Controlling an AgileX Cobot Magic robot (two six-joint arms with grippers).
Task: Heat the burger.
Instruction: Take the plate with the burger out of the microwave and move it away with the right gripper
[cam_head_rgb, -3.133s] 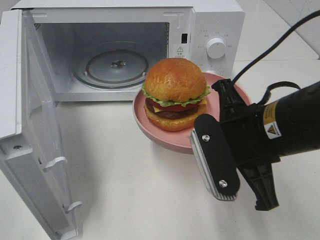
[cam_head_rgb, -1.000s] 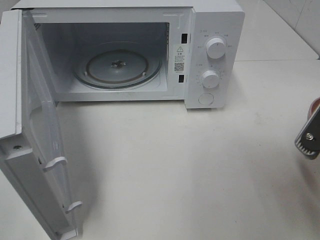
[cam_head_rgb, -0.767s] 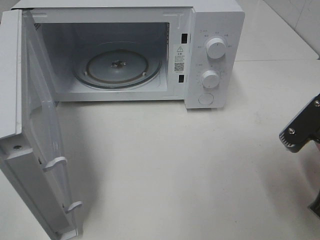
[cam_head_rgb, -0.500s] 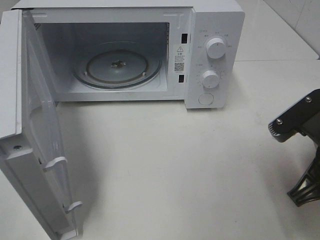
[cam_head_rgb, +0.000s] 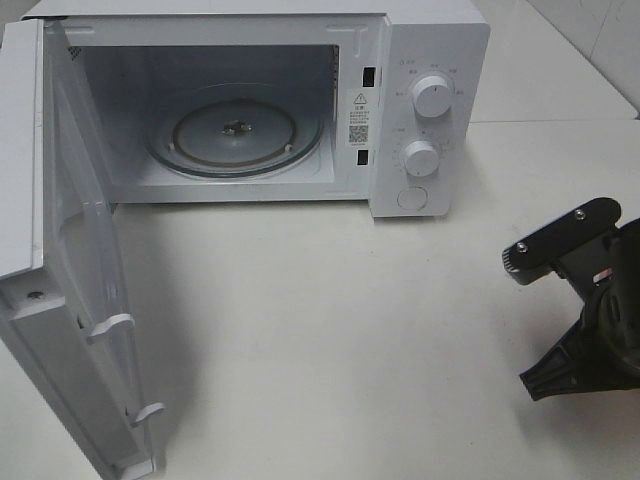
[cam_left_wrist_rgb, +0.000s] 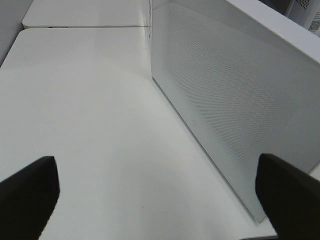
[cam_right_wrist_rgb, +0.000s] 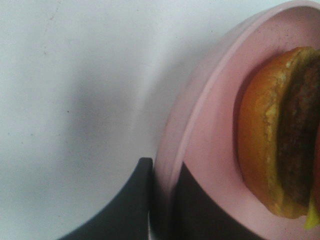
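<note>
The burger (cam_right_wrist_rgb: 280, 132) shows only in the right wrist view, and only partly. It sits on a pink plate (cam_right_wrist_rgb: 210, 130), with its flat bun face against the plate floor. The layers stack away from the plate: orange-brown bun first, then the dark patty, w/ a bit of yellow-green at the picture edge. It is round, so I see no clear long axis. The top bun is cut off by the frame.

The right gripper (cam_right_wrist_rgb: 162, 200) is closed narrow on the plate rim; one dark finger is outside the rim and one inside, so the rim is pinched between them. In the exterior high view this gripper (cam_head_rgb: 575, 300) is at the right edge, over the table, well apart from the microwave (cam_head_rgb: 430, 60). Plate and burger are not visible there.

The left gripper (cam_left_wrist_rgb: 160, 200) is wide open and holds nothing. Its two dark fingertips (cam_left_wrist_rgb: 27, 192) stand far apart, above the table and near the outer face of the microwave door (cam_left_wrist_rgb: 225, 95).

The table (cam_head_rgb: 330, 330) is white, smooth, slightly glossy. The door (cam_head_rgb: 70, 250) is swung fully open to the left. Inside is a round glass turntable (cam_head_rgb: 235, 128). Two white knobs (cam_head_rgb: 432, 97) are on the front panel, and a round button (cam_head_rgb: 412, 198) is below them. Behind, another white surface and pale tiles at the top right corner.
</note>
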